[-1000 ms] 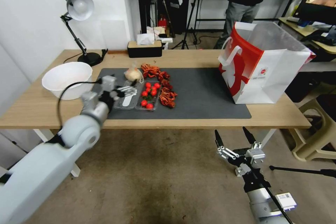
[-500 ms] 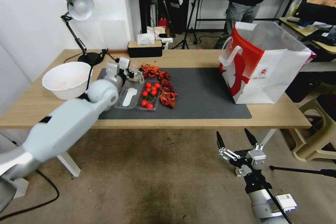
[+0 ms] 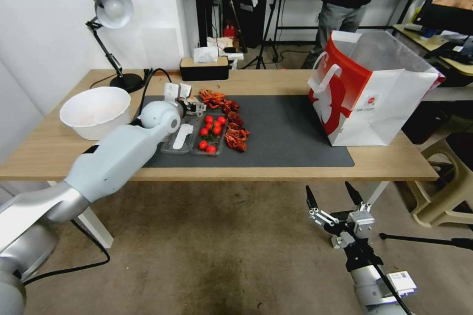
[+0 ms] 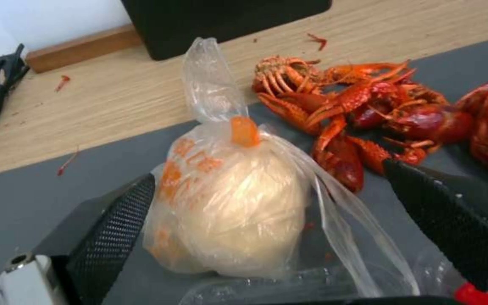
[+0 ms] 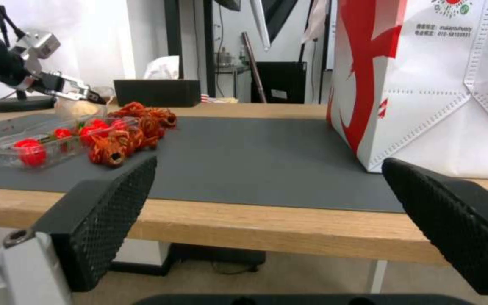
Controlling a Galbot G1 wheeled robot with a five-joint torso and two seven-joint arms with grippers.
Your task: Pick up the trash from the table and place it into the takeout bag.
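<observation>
At left-centre of the head view, your left gripper point(image 3: 196, 106) stands spread wide around the clear knotted bag of pale food point(image 4: 233, 207) on the long light-wood table point(image 3: 276, 81). I'd centre the bag between both pads, then close gently below the knot. At right sits the large white-and-red takeout bag point(image 3: 367, 93). At lower right, your right gripper point(image 3: 334, 198) hangs parked with fingers apart.

The long light-wood surface point(image 3: 276, 167) on white legs carries a dark grey mat point(image 3: 286, 133), a large white bowl point(image 3: 94, 111), a black desk lamp point(image 3: 111, 34), a black tissue box point(image 3: 204, 69) and the white-and-red takeout bag point(image 3: 372, 91).
</observation>
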